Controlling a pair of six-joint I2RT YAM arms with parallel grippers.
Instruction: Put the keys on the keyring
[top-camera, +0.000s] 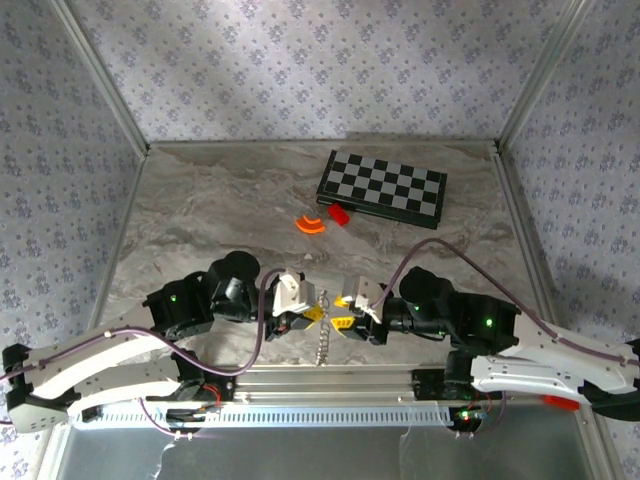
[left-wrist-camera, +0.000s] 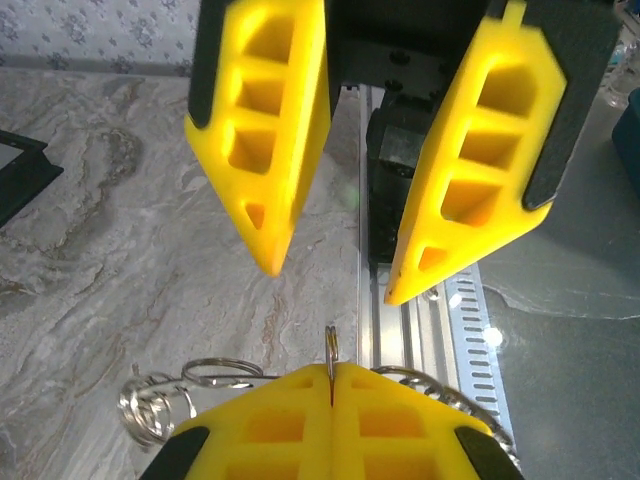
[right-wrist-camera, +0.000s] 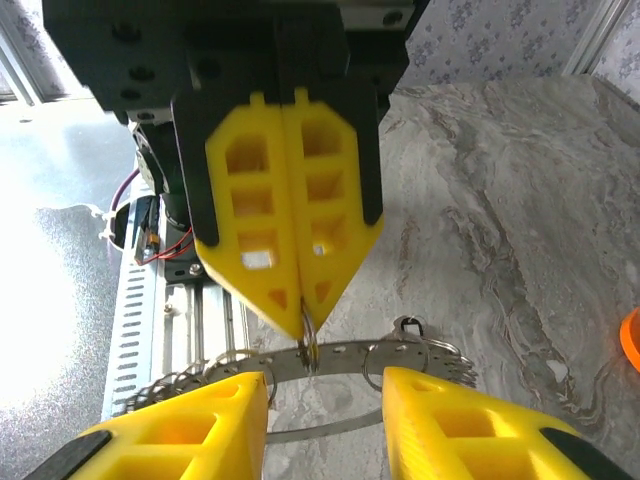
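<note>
Your left gripper is pressed shut, pinching the thin wire keyring edge-on at its fingertips, over the marble table. Your right gripper faces it, jaws spread partway, tips flanking the ring, gripping nothing. The chain trails toward the near edge. No key can be picked out.

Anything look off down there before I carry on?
The keyring chain, pinched by the left gripper, trails toward the near table edge, short of the slotted rail, where it might snag. Nothing looks damaged.
</note>
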